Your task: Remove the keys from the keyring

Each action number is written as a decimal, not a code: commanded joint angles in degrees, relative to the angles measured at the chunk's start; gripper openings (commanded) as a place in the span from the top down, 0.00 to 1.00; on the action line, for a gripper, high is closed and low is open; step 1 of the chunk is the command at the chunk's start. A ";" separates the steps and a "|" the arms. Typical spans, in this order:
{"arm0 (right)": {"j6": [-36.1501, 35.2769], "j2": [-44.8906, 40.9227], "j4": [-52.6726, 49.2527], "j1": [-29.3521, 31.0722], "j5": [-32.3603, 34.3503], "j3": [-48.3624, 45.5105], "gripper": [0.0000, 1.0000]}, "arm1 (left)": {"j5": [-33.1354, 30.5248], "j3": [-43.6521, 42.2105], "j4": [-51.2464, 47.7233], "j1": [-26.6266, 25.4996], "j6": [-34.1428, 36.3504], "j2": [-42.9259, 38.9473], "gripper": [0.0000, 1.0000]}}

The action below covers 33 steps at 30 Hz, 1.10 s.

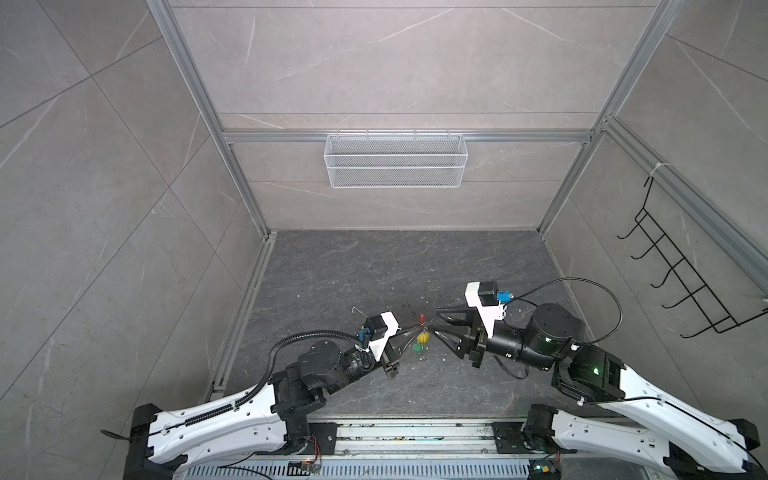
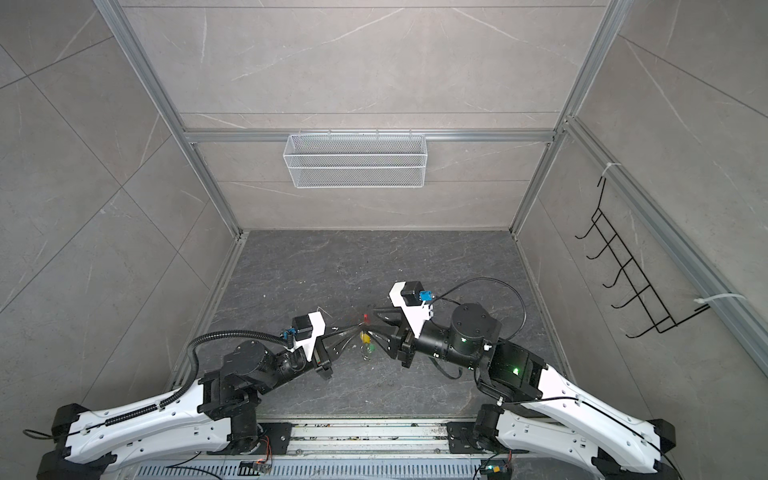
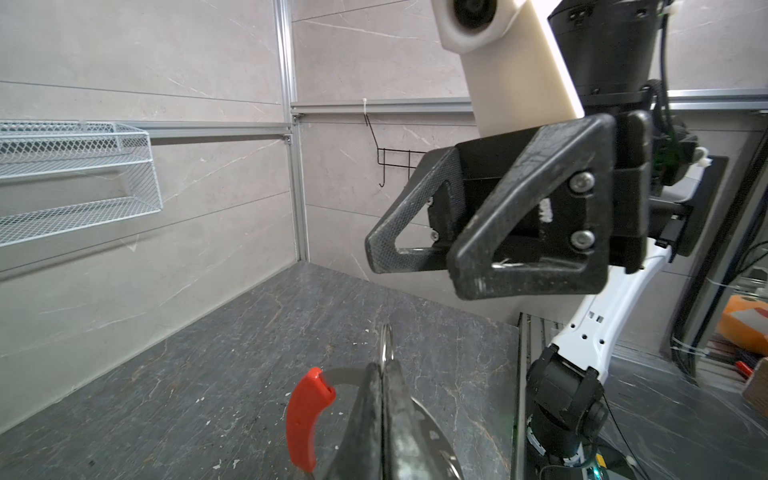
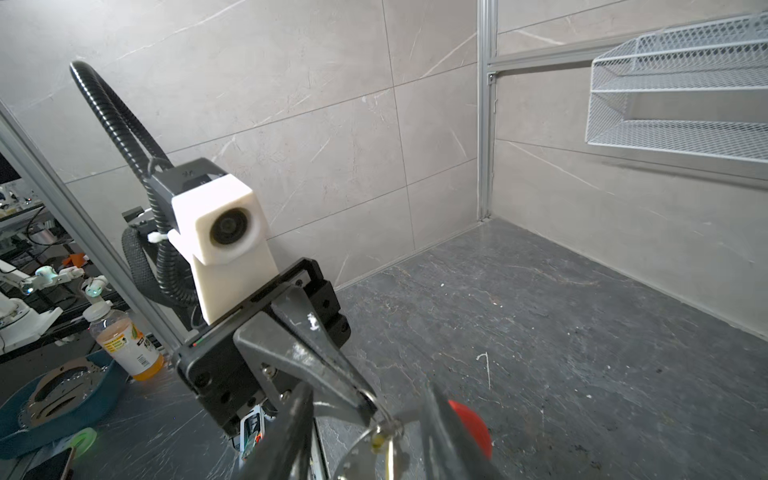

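— Black fingers of the left gripper [image 3: 386, 368] are pressed flat together, no gap at all, out over the dark stone-look floor [image 1: 374, 270]. What's it pinching?
— The keyring [image 3: 347, 376], going by the left wrist view: the grey wire hoop runs straight into the closed jaws, and its red sleeve [image 3: 308, 419] curves away just beside the fingers. A small silver split ring [image 3: 387, 347] pokes out past the very tips.
— Off the ground?
— Looks clear of it, yes, held mid-floor between the two arms.
— And the keys?
— Right below those tips in both top views: the yellow-tagged key [image 1: 422, 337], with the green-tagged key [image 1: 417, 346] just beside it, nearer the robot's base. Too small from up here to say whether they're threaded on the hoop. The right wrist view catches a yellowish bit directly under the split ring.
— Behind them?
— White mesh basket [image 1: 395, 166] on the back wall, well apart.
— Now the right gripper [image 1: 433, 319].
— Jaws parted, one finger farther back, one nearer, straddling the spot where the left gripper's tips meet the ring. Nothing clamped between them that I can see; whether a finger brushes the wire, I can't tell.
— Far right?
— Black wire hook rack [image 1: 683, 259] hanging on the right wall, well away from both arms.
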 commanded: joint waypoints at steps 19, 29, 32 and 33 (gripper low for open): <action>0.28 1.27 0.28 -0.02 -12.48 -0.88 0.64 | 7.27 0.80 -0.92 -0.19 -1.86 -4.77 1.00; 0.37 1.65 -0.24 -0.02 -11.85 -0.78 0.85 | 7.87 0.95 -0.92 -0.12 -1.99 -4.20 1.00; 0.46 1.82 -1.02 -0.06 -11.59 -0.37 0.92 | 7.95 1.13 -1.01 -0.15 -2.15 -3.82 1.00; 0.46 1.93 -1.33 -0.09 -11.59 -0.26 0.93 | 7.96 1.14 -1.01 -0.19 -2.09 -3.72 1.00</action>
